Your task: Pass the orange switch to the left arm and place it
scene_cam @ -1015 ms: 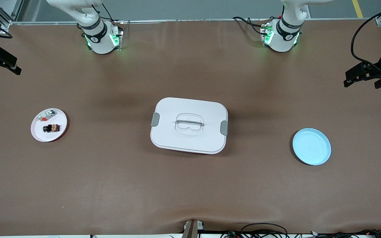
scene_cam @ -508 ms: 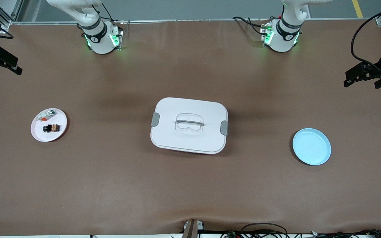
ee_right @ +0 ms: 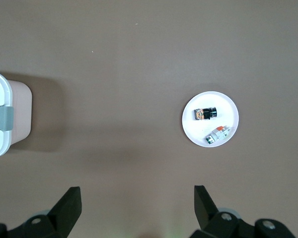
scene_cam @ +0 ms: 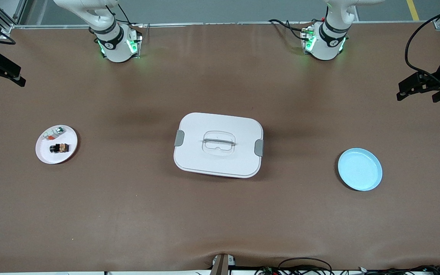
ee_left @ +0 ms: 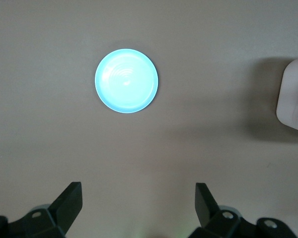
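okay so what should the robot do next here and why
Probably lower the right gripper, open and high above the table, toward the orange switch on the white plate. The left gripper waits open above the empty blue plate.

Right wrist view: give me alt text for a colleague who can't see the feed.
The orange switch lies on a small white plate beside a white part with green and red bits, on the brown table. The right gripper is open above bare table, and the white box shows at the picture's edge.
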Available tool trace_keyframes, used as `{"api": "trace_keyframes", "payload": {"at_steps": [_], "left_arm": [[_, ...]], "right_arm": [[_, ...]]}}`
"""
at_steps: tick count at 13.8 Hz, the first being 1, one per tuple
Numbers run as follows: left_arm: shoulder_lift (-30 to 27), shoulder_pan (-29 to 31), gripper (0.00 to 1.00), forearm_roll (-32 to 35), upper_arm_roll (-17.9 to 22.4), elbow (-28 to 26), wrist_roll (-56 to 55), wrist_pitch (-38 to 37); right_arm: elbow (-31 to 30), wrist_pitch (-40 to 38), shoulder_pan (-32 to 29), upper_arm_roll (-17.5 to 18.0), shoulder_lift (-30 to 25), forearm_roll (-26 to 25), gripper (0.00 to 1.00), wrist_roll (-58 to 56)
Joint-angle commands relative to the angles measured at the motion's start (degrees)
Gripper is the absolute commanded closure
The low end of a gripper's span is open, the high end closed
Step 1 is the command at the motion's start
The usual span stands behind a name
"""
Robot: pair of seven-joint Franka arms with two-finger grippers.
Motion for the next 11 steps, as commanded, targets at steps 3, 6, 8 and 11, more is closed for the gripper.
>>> {"api": "trace_keyframes", "payload": {"at_steps": [3, 6, 8, 11], "left_arm": [[0.2, 0.0, 0.00, 0.2, -0.1, 1.3, 0.7, -1.0], [0.1, 0.1, 0.00, 0.1, -0.1, 1.3, 0.7, -1.0], [0.2, 0.1, 0.00, 0.2, -0.1, 1.3, 0.7, -1.0], [0.2, 0.2, 0.00, 0.1, -0.1, 1.3, 0.8, -1.0]], "right_arm": [[-0.9, 0.0, -0.7, 0.2, -1.0, 0.2, 0.00, -0.6], [-0.8, -0.1, -0.8, 0.2, -1.1, 0.1, 0.00, -0.6], [-0.8, -0.1, -0.8, 0.2, -1.1, 0.1, 0.00, -0.6], [-0.7, 0.4, -0.6, 0.2, -0.9, 0.2, 0.00, -0.5]]}}
